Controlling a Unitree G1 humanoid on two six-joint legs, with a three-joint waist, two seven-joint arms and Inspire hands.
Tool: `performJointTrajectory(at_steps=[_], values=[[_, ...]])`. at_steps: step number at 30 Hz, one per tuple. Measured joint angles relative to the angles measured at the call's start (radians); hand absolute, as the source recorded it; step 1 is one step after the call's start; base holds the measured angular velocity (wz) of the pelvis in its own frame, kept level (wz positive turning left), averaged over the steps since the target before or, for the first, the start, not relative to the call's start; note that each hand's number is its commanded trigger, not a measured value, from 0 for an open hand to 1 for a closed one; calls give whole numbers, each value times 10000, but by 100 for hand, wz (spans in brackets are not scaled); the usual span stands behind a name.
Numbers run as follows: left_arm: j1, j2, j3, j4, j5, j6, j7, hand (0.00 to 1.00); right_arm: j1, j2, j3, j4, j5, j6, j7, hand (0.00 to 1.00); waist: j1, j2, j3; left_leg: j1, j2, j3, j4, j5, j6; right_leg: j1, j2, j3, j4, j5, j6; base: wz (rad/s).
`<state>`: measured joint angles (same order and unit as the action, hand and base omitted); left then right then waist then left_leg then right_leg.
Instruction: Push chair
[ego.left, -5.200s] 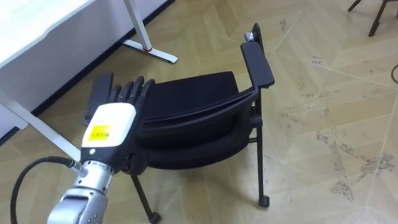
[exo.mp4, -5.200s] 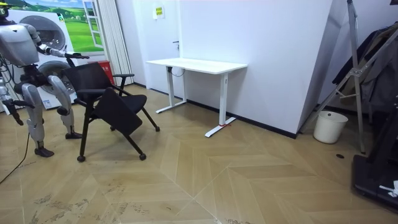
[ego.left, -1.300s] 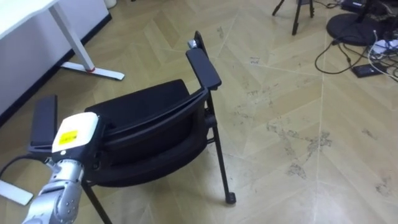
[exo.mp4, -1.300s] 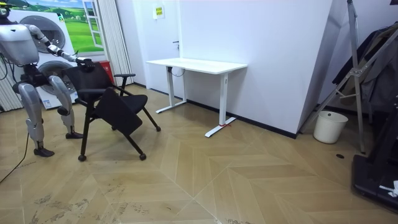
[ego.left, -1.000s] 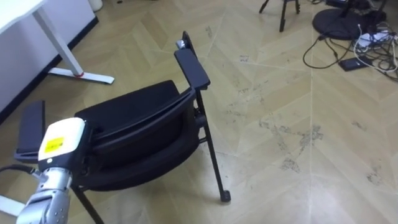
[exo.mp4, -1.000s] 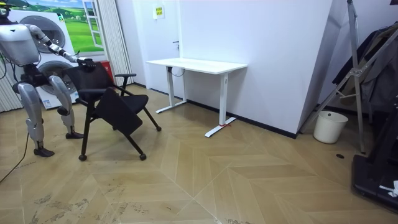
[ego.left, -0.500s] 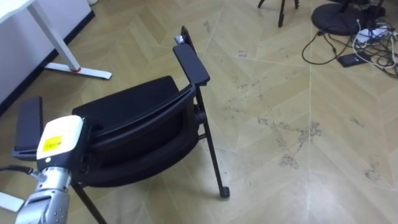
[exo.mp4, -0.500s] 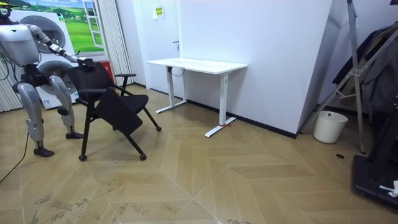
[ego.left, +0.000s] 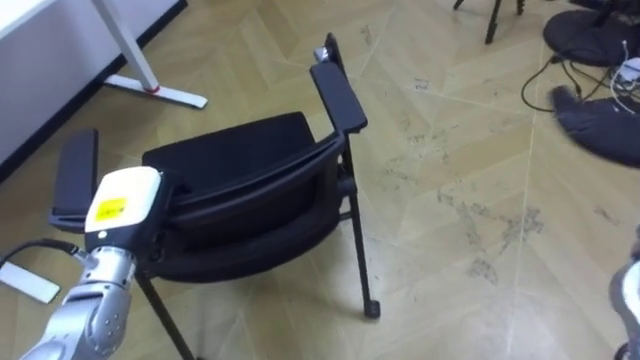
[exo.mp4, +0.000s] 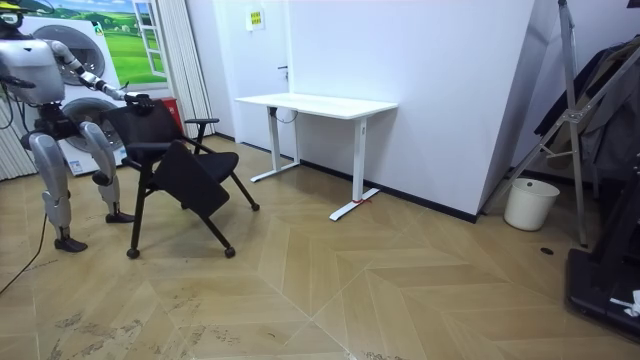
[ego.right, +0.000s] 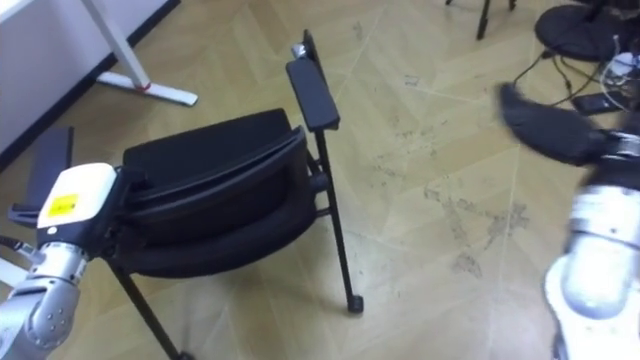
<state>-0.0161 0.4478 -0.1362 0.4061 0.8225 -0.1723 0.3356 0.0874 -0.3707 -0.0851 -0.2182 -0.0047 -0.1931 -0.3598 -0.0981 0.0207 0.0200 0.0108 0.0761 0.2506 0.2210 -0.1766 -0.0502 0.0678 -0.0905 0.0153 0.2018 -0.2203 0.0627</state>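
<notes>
While the robot stands behind the black armrest chair (ego.left: 240, 175) on the wood parquet floor (ego.left: 450, 150), the left robot hand (ego.left: 120, 200) is on its backrest top, fingers hidden, grip unreadable. Right robot hand (ego.right: 545, 125) is well off to the chair's right, too blurred to read.

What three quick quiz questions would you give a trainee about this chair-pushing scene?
1. True or false: the left robot hand is at the top of the backrest of the chair.
2. In the room view, what stands against the wall beyond the chair? A) a white desk B) a sofa C) a fridge
3. Fill in: in the room view, the white bucket stands to the room view's ___ of the desk.
Key: 1 true; 2 A; 3 right.
</notes>
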Motion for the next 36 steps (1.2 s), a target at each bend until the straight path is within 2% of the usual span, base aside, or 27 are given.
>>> performJointTrajectory(at_steps=[2,9,12,17,21,23,29,36], values=[[-178,-35,-164,64,81,-4,-16,100,-146,-40,494,98,-206,-13,397,0,272,-6,3,9,2,-15,-6,0,0,7,5,-17,-2,0,-1,0],[-362,-105,-290,61,235,-97,-159,100,-465,-80,1516,225,-829,-7,1684,0,499,-28,-8,17,1,-180,-64,5,-7,59,4,-366,9,1,-1,6],[-439,-137,-289,42,398,-172,-238,100,-718,-88,1635,235,-969,-15,2199,0,563,-120,-14,60,-1,-309,-91,15,-23,136,3,-513,-6,1,-2,10],[-511,-229,-289,-55,611,-230,-431,100,-897,-107,1754,555,-1322,-24,2676,0,735,-244,-73,124,-1,-368,-123,15,-23,221,2,-724,-22,6,-8,2],[-525,-231,-341,-66,615,-233,-461,100,-906,-138,1898,624,-1410,-23,2829,0,767,-247,-73,184,-3,-406,-168,15,-23,291,2,-819,-22,7,-9,1],[-526,-225,-358,-88,612,-228,-503,100,-972,-177,1921,740,-1680,-16,2912,0,754,-270,-62,200,-3,-461,-173,15,-23,358,-7,-1037,-22,8,-11,6],[-532,-172,-358,-119,629,-338,-530,100,-1658,-356,2270,998,-3227,-12,3389,0,794,-348,-61,200,-5,-509,-184,19,-30,324,-7,-1127,-28,8,-11,1],[-591,-87,-359,-122,654,-432,-571,100,-1672,-408,2566,997,-4089,-11,3837,0,799,-444,-55,209,-7,-620,-189,28,-46,393,-7,-1288,-70,8,-11,3]])
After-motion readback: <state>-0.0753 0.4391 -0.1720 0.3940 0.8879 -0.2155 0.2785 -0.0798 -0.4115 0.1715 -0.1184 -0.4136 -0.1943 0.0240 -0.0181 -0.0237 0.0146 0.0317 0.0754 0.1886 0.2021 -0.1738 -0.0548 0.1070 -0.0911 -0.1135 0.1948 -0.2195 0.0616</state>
